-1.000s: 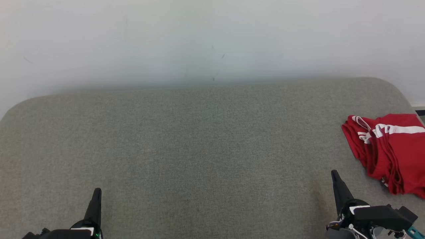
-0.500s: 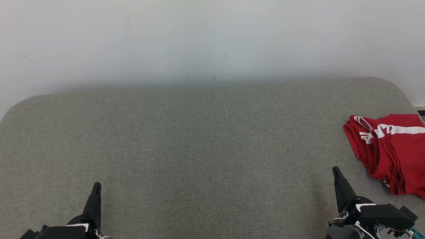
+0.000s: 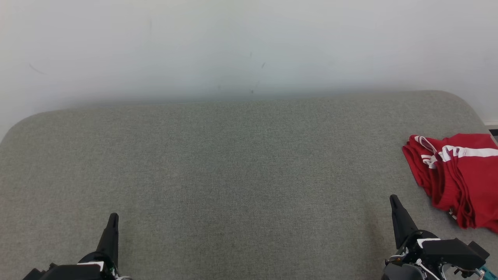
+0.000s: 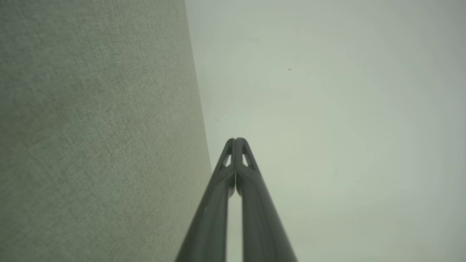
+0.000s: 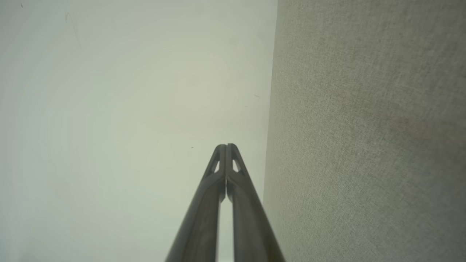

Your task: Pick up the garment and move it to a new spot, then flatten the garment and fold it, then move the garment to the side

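The garment (image 3: pixel 459 175), red with white stripes, lies folded and bunched at the right edge of the grey padded surface (image 3: pixel 241 163), partly cut off by the frame. My right gripper (image 3: pixel 393 199) stands near the front right, to the left of and below the garment, not touching it. Near the front left sits my left gripper (image 3: pixel 113 216). Both are shut with nothing held: in the left wrist view the left gripper (image 4: pixel 236 139) has its tips pressed together, and so does the right gripper (image 5: pixel 226 146) in the right wrist view.
A plain pale wall (image 3: pixel 249 46) rises behind the grey surface. The surface has rounded far corners, and its far edge meets the wall. A dark strip (image 3: pixel 492 131) shows at the far right past the surface's corner.
Both grippers have risen slightly in the head view since a second ago. The view itself shifted a little, so the garment sits a touch further right. Nothing changed in the last half second.
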